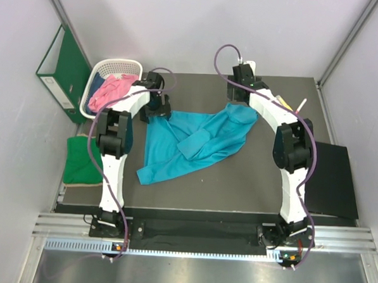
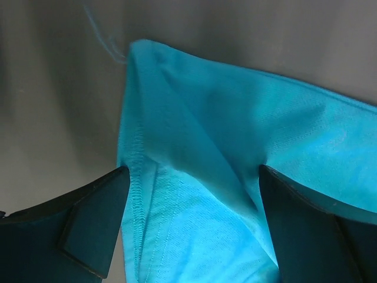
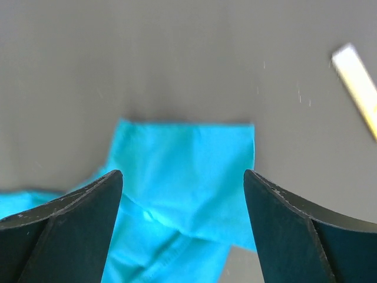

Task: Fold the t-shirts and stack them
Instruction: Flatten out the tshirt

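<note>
Right now the teal t-shirt (image 1: 195, 145) lies spread but rumpled across the middle of the bench (image 1: 250, 183), w/ a flap of its own cloth folded over the ctr.

The left tool (image 1: 157, 111) is down at the shirt's far-left corner. In the left wrist view its fingers (image 2: 82, 236) stand spread wide apart. A hemmed corner of the teal cloth runs up btwn them, and nothing is pinched.

The right tool (image 1: 239, 96) sits at the shirt's far-right end. Its fingers (image 3: 65, 218) are likewise spread apart, w/ a straight-edged piece of the teal cloth lying flat on the bench btwn and just ahead of them. From that view I can't tell if the tips touch the cloth.

A white strip (image 3: 356, 85) lies on the bench off to the right, apart from the shirt.

The pink t-shirt (image 1: 112, 90) is bunched in the white basket (image 1: 120, 65) at the far-left corner, just beside the left arm. The green t-shirt (image 1: 83, 161) lies in a flat bundle at the bench's left edge, near the left arm's mid-section. A green binder (image 1: 59, 71) stands against the left wall beyond the basket.
</note>
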